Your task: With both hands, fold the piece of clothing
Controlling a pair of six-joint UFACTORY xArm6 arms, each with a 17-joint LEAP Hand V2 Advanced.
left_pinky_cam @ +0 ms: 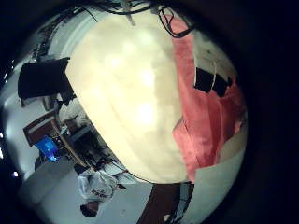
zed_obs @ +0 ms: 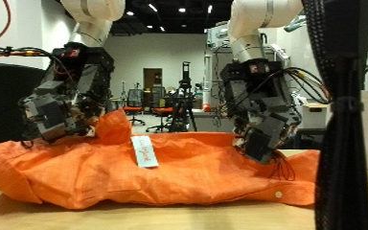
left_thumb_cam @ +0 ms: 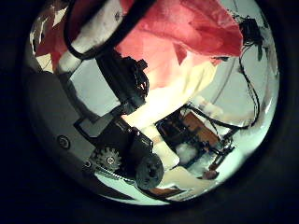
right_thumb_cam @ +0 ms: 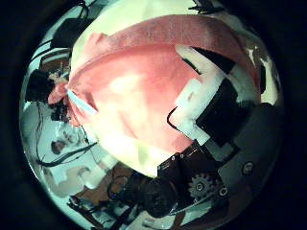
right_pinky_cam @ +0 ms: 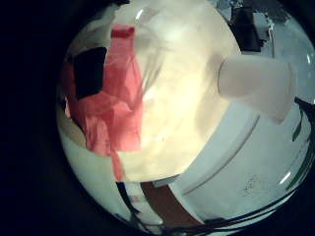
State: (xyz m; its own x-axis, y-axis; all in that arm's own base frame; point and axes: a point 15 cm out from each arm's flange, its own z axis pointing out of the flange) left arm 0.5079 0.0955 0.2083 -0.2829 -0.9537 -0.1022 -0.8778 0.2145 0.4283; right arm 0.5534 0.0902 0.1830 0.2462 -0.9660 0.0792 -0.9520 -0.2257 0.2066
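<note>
The orange garment (zed_obs: 159, 168) lies spread across the counter (zed_obs: 6, 216) in loose folds, a white label (zed_obs: 145, 151) standing up near its middle. Both arms hang from above.

**Hand state.** The left hand (zed_obs: 59, 101) sits at the raised back edge of the garment, where the cloth peaks beside it. Its fingers point down and look curled, but whether they pinch cloth cannot be told from the outside view. The right hand (zed_obs: 264, 120) reaches down to the garment near its other end, fingertips at or on the cloth; a closed grasp cannot be confirmed there either.

**Risks (judgement).**
- Uneven grip. If one hand holds cloth and the other does not, a lift would drag the garment sideways and twist it instead of forming a straight fold.
- Single-layer pick. The cloth is rumpled; fingers may catch only a top wrinkle, and the fold would collapse on release.
- Edge overhang. The garment's front edge lies close to the counter's near edge, so a pull toward that side could slide it off.

**View differences.**
- The right thumb side palm view shows the garment (right_thumb_cam: 144, 86) filling most of the frame, with the right hand's fingers (right_thumb_cam: 206, 96) resting on it. Contact is clearer here than from outside.
- The left thumb side palm view shows cloth (left_thumb_cam: 177, 37) close beyond the hand's own parts.
- The two little finger side palm views show much bare counter (left_pinky_cam: 131, 93) with the garment (right_pinky_cam: 108, 93) off to one side.
- Only the outside view shows the whole layout.
</note>
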